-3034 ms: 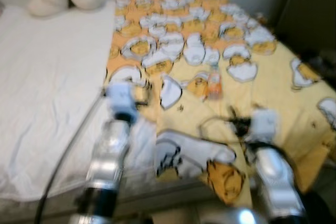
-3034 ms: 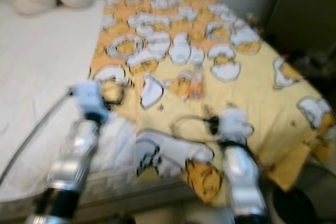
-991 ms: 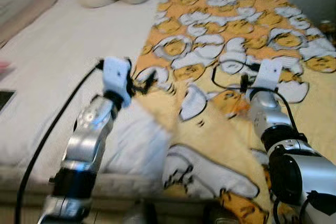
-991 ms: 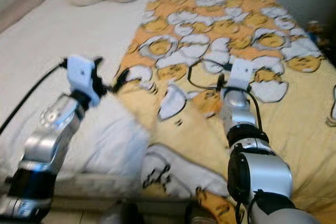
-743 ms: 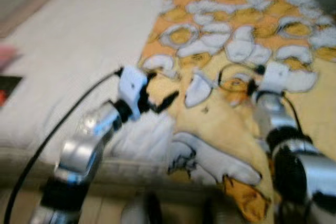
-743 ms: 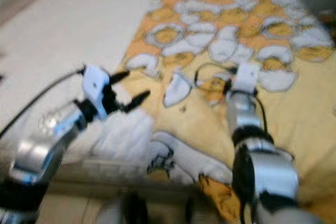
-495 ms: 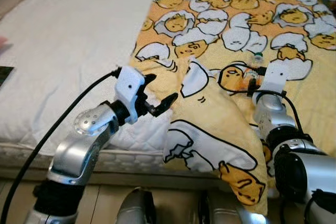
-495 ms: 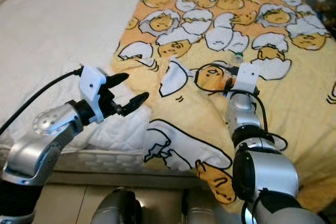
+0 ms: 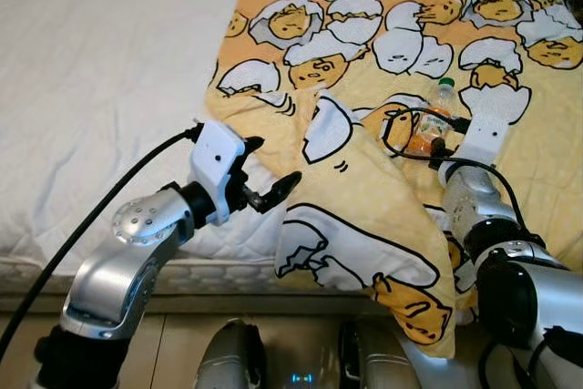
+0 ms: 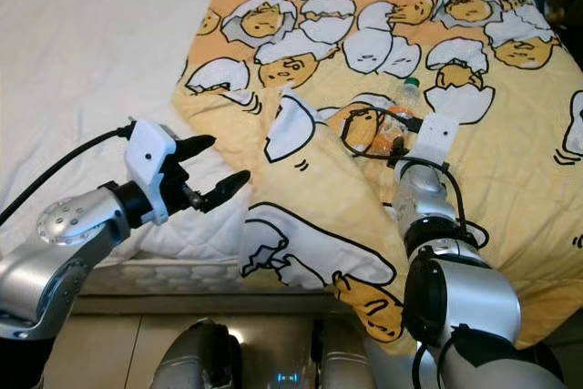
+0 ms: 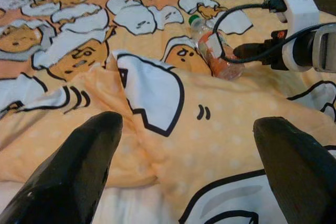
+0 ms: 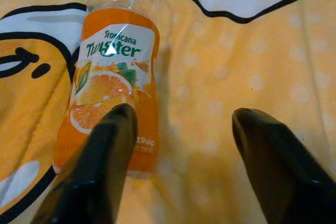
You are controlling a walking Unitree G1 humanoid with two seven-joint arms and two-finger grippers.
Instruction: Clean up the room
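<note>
The camera now looks steeply down on the bed [image 9: 100, 88], and the right gripper [image 12: 184, 145] has closed in on the bottle [image 10: 398, 121], jaws open, one finger touching its label. The bottle lies on the blanket [image 9: 510, 107] towards the bed's right edge; the left gripper [image 9: 266, 170] hovers open-jawed near the front edge, so a grasp looks next.

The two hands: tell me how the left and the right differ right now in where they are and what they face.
The left hand hovers at the bed's near edge beside the bunched fold of the yellow blanket, while the right hand reaches further in, over the blanket's flat part. The left hand faces the raised fold; the right hand faces the orange juice bottle lying on its side, one finger over its base. Both are open, holding nothing.
</note>
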